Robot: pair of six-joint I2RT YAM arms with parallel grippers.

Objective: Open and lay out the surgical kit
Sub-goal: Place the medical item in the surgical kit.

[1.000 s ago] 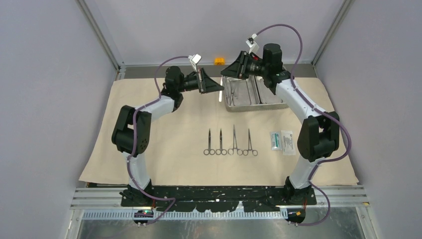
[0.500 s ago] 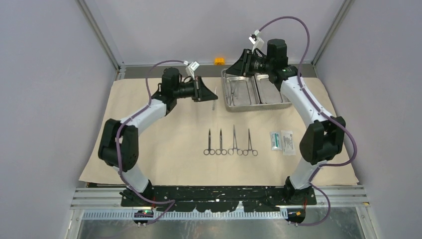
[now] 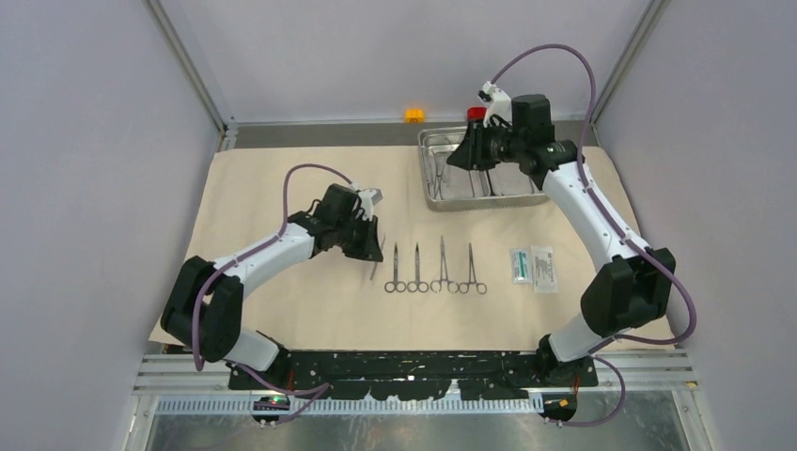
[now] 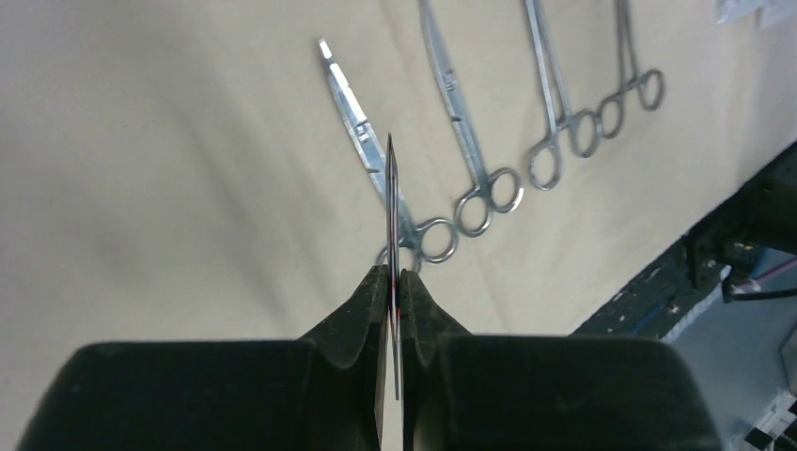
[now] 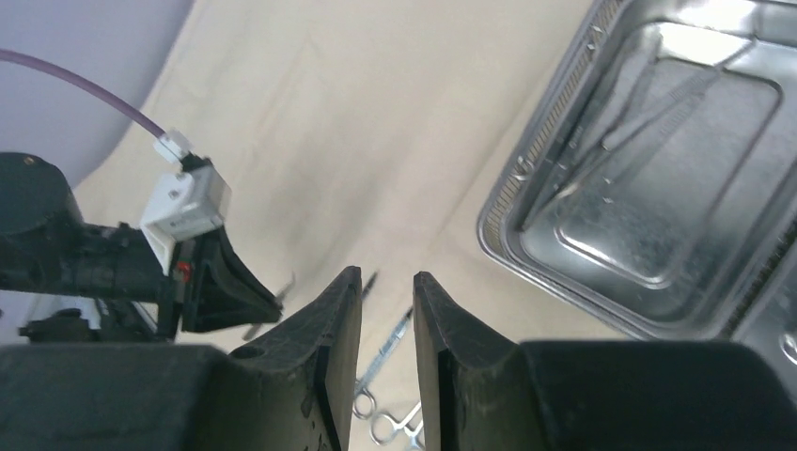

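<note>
**Left claw pinched on a slim steel tool by the clamp row; right claw empty, up over the tray**

Under everything: big beige cloth. On its near half, the clamp row: four slim ring-handled clamps side by side, rings toward the arm bases.

Just left of the clamp row: left gripper, angled down toward the cloth. Pinched tight on a slim steel tool, seen edge-on from the wrist, with the pointed tip jutting well past the fingertips. Tweezers or a straight handle, cannot tell which. Hangs low beside the row's leftmost clamp, roughly parallel to it. Touching the cloth or not, cannot tell.

Just right of the clamp row, level with it: two small white and teal packets, flat, side by side, close together.

Beyond the clamp row's right end, toward the far wall: shiny two-compartment steel tray. Holds a few slim steel pieces in the compartment on the clamp row's side.

Farthest from the clamp row: right gripper, above the tray's left end and clear of it. Jaws parted by a narrow gap, nothing between them, only cloth and some of the clamps below showing through in the wrist view. Tray pieces lie off to the side of the fingers, untouched.
</note>
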